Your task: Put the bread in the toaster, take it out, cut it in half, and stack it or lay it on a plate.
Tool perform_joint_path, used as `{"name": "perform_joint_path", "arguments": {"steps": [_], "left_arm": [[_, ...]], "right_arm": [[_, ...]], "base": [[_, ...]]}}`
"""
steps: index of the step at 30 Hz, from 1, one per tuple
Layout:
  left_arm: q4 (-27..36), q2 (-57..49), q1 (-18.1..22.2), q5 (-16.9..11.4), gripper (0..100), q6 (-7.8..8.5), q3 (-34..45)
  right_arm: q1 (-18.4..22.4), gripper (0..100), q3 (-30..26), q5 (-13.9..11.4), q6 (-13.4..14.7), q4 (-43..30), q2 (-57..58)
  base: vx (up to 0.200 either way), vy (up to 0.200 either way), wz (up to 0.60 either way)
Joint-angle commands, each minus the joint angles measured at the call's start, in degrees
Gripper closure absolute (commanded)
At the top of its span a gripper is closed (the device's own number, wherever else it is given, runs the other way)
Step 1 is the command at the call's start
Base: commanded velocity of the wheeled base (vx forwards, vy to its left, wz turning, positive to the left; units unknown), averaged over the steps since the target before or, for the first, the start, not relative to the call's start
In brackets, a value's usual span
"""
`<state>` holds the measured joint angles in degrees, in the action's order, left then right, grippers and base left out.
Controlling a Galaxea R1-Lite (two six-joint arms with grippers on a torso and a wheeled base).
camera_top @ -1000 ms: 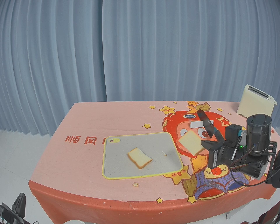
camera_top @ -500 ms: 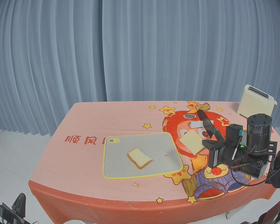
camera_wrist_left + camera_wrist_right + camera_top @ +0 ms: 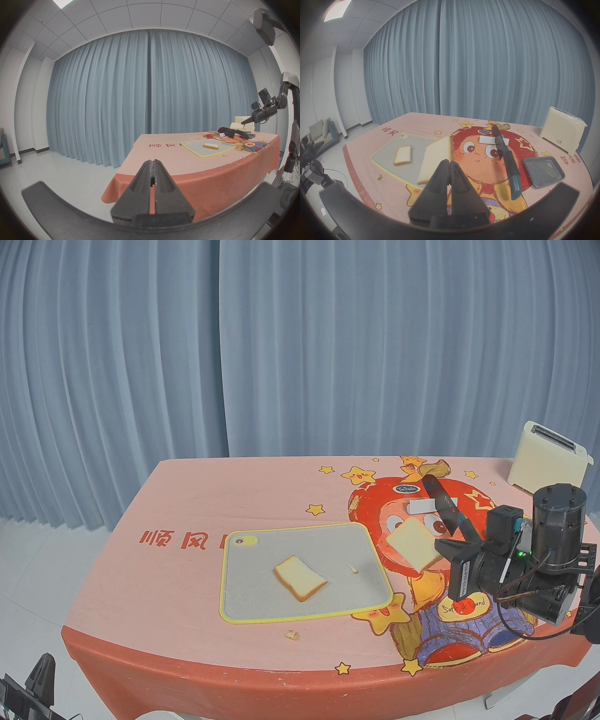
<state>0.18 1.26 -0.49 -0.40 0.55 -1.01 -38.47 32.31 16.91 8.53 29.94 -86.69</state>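
Gripping bread half in my right fingers — carry level, lower flat onto plate, then release.

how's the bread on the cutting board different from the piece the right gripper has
The board bread lies flat and free on the cutting board; the held bread is clamped tilted in the right gripper, in the air beside the board. The board bread shows a brown crust edge; the held bread shows mostly its pale face. Both are pale slices outside the toaster.
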Motion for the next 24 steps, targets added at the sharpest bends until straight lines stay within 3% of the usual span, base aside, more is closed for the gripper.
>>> {"name": "perform_joint_path", "arguments": {"steps": [1, 4, 24], "left_arm": [[0.0, 0.0, 0.0, 0.1, 100, -0.02, 0.9], [0.0, 0.0, 0.0, 0.0, 100, 0.07, 0.9], [0.0, 0.0, 0.0, 0.0, 100, -0.02, 0.9]], "right_arm": [[0.0, 100, -0.1, 0.0, 0.0, 0.0, -0.1], [0.0, 100, -0.1, 0.0, 0.0, 0.0, -0.1], [0.7, 100, -0.4, 0.1, 0.0, 0.0, 0.4]], "base": [[0.0, -0.2, 0.0], [0.0, -0.2, 0.0], [0.0, 0.0, 0.0]]}}
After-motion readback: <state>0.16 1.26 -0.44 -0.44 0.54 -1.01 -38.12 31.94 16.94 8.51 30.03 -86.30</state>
